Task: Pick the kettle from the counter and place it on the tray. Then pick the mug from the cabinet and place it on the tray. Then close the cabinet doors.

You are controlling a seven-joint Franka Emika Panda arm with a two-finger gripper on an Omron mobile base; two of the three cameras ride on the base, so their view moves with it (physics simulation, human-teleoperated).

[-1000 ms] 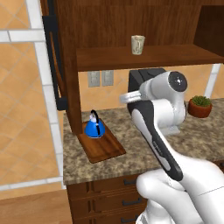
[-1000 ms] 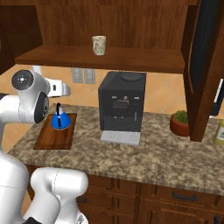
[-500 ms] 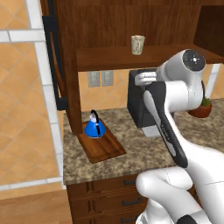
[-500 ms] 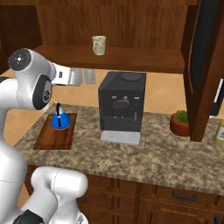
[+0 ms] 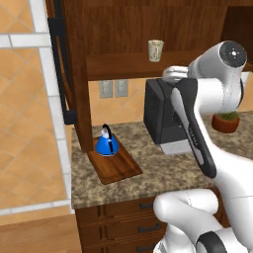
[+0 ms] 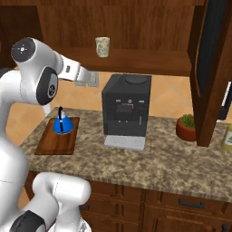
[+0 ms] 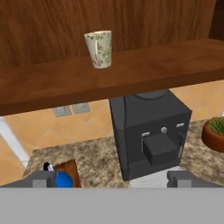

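Counter (image 5: 163, 170) with tray (image 5: 114, 165); shelf (image 5: 128, 65) with mug (image 5: 155, 50)

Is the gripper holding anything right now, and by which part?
Nothing. The gripper is open and empty; the kettle sits on the tray.

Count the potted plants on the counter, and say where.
1. The potted plant stands on the counter to the right of the coffee machine, near the open right cabinet door. More could be hidden behind that door.

The white arm is rising from the lower right of the left base view, bending at its dark elbow joint in the upper right. The claw (image 7: 109, 178) is hanging empty, fingertips (image 7: 39, 179) standing wide apart.
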